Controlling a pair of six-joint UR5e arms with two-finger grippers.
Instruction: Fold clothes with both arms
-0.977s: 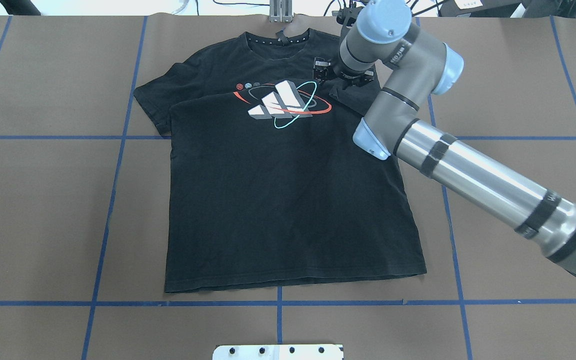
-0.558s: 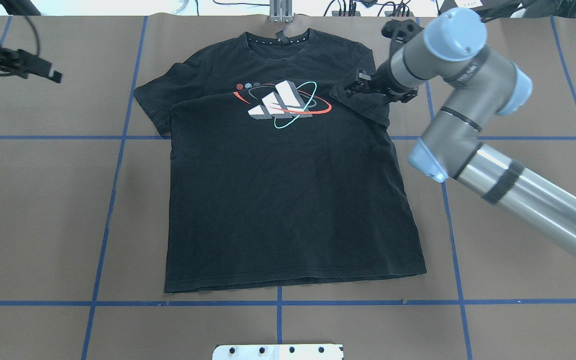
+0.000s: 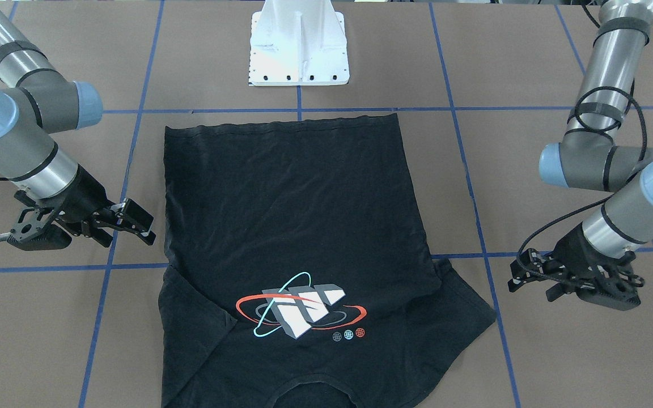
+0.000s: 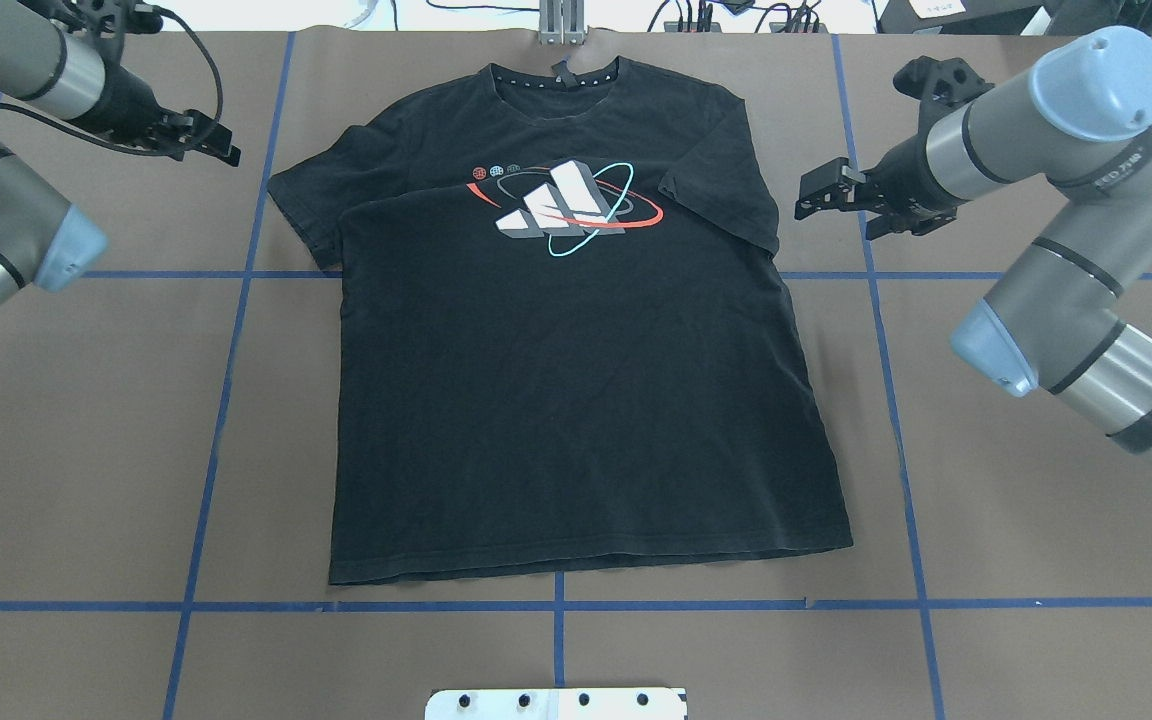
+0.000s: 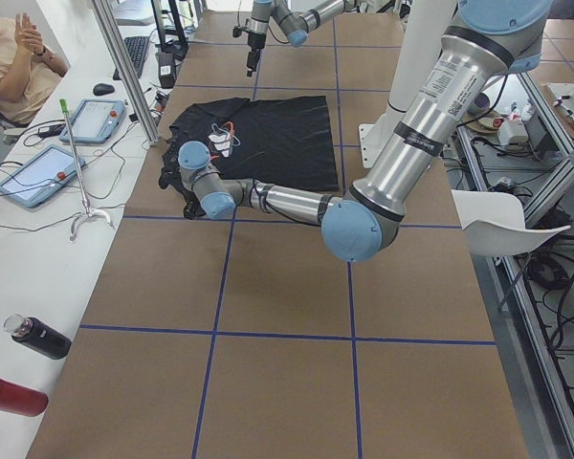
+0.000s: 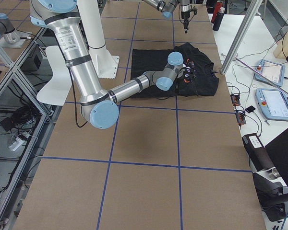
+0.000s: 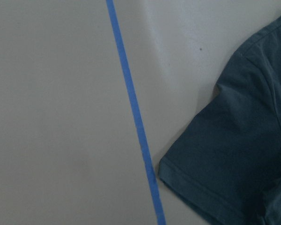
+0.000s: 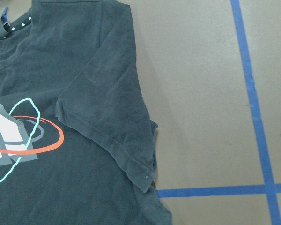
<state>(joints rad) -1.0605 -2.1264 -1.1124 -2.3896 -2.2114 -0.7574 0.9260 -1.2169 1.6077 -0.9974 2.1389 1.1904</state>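
Note:
The black T-shirt lies flat on the brown table, collar away from the robot, chest print facing up. Its right sleeve is folded inward onto the chest, which also shows in the right wrist view. Its left sleeve lies spread out, as the left wrist view shows too. My right gripper is open and empty, just right of the folded sleeve. My left gripper is open and empty, left of the left sleeve. Both show in the front view: right, left.
Blue tape lines cross the brown table cover. The white pedestal base stands at the near edge behind the shirt's hem. A side bench with tablets and an operator runs along the far edge.
My right gripper let go of the folded right sleeve and moved right, off the shirt. My left arm came in from the left towards the left sleeve.

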